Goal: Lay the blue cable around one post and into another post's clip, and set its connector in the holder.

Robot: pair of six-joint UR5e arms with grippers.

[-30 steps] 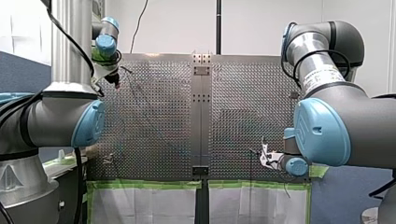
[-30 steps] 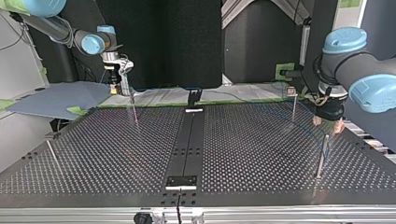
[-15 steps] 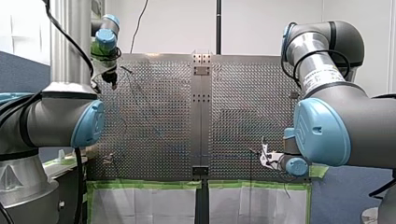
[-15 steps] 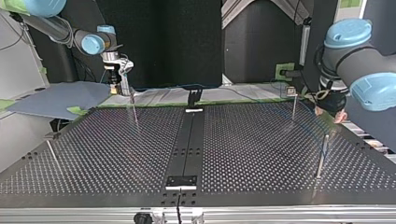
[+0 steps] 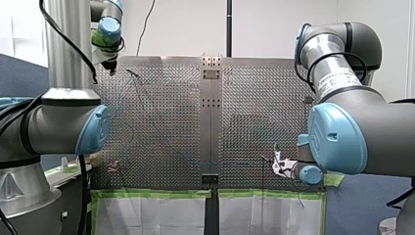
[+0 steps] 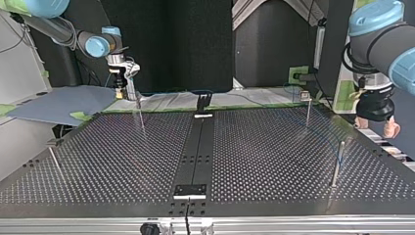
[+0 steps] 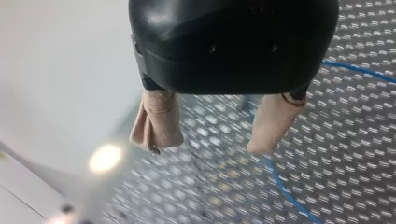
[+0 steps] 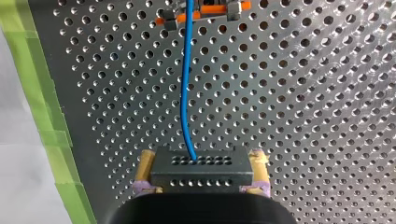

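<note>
The blue cable [image 8: 186, 84] runs out of a dark perforated connector block [image 8: 201, 170], which my right gripper [image 8: 201, 183] is shut on, to an orange clip [image 8: 201, 14] ahead on the plate. In the top view my right gripper [image 6: 128, 93] hangs at the far left by a thin post [image 6: 141, 116]. My left gripper [image 6: 377, 126] hovers open off the table's right edge, beige pads [image 7: 159, 126] apart and holding nothing. Below it the cable [image 7: 280, 186] lies on the plate. A faint blue line [image 6: 327, 128] curves between two posts [image 6: 308, 111] [image 6: 336, 164].
A black centre strip [image 6: 195, 152] runs down the perforated table, with a black bracket [image 6: 203, 102] at its far end and a plate [image 6: 191, 190] at its near end. Another post [image 6: 54, 159] stands at the top view's left. Green tape [image 5: 156, 194] lines the near edge in the front view.
My left gripper has lifted and moved away from the posts, out past the table's right edge in the top view. My right gripper has stayed still, holding the connector.
</note>
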